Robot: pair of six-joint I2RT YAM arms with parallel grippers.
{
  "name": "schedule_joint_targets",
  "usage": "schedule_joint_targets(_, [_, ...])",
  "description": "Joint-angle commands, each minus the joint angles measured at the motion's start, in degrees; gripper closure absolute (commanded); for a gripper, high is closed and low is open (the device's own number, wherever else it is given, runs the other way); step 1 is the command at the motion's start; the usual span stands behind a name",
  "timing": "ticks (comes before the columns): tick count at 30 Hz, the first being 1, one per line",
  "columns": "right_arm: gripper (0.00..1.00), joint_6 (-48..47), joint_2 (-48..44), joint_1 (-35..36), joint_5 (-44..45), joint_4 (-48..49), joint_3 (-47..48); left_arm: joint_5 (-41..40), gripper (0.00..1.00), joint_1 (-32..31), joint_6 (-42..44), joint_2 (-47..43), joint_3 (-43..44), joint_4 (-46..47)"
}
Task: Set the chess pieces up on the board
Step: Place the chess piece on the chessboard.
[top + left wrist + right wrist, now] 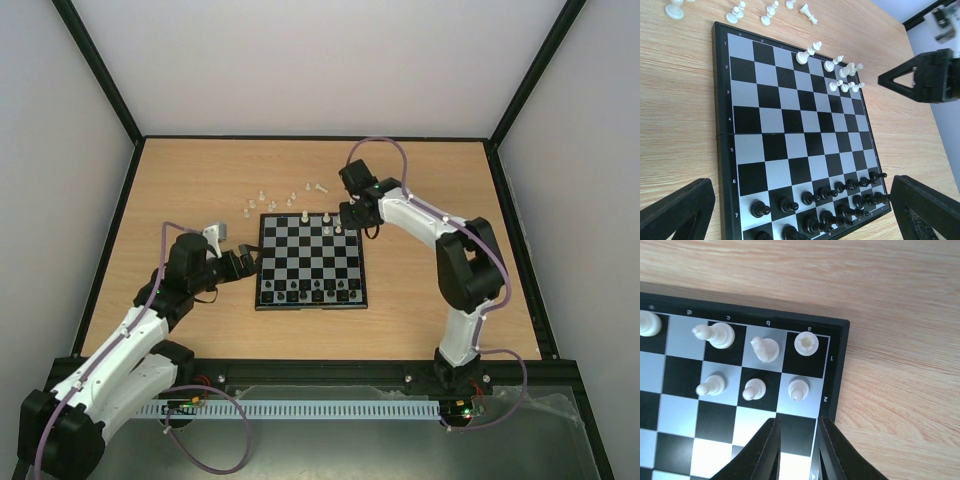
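Observation:
The board (310,262) lies mid-table, also in the left wrist view (790,130) and the right wrist view (680,405). Black pieces (312,291) fill its two near rows (840,200). A few white pieces (331,224) stand at its far right corner: a rook (806,343), a knight (765,349), a bishop (716,334) and three pawns (799,389), with a taller piece farther left on the far edge. Several loose white pieces (283,197) lie on the table beyond the board (735,12). My left gripper (246,262) is wide open and empty at the board's left edge (800,220). My right gripper (356,222) hovers open and empty just behind the corner pawn (797,440).
The wooden table (200,180) is walled by a black frame (100,250) on the left, right and far sides. The right gripper also shows at the right edge of the left wrist view (920,75).

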Motion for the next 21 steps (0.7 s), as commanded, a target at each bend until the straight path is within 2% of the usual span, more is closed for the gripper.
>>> schedule_joint_targets(1, [0.78, 0.2, -4.9, 0.2, 0.5, -1.3, -1.8, 0.6, 0.01, 0.3, 0.0, 0.3, 0.2, 2.2])
schedule_joint_targets(18, [0.76, 0.5, -6.1, 0.2, 0.7, -0.7, -2.7, 1.3, 0.02, 0.3, 0.3, 0.2, -0.3, 3.3])
schedule_joint_targets(19, [0.72, 0.6, -6.5, 0.2, 1.0, -0.5, -2.8, 1.1, 0.03, 0.3, 0.5, 0.2, -0.4, 3.6])
schedule_joint_targets(21, [0.58, 1.1, -7.3, 0.2, 1.8, -0.1, -3.2, 0.1, 0.01, 0.3, 0.7, -0.2, -0.7, 4.3])
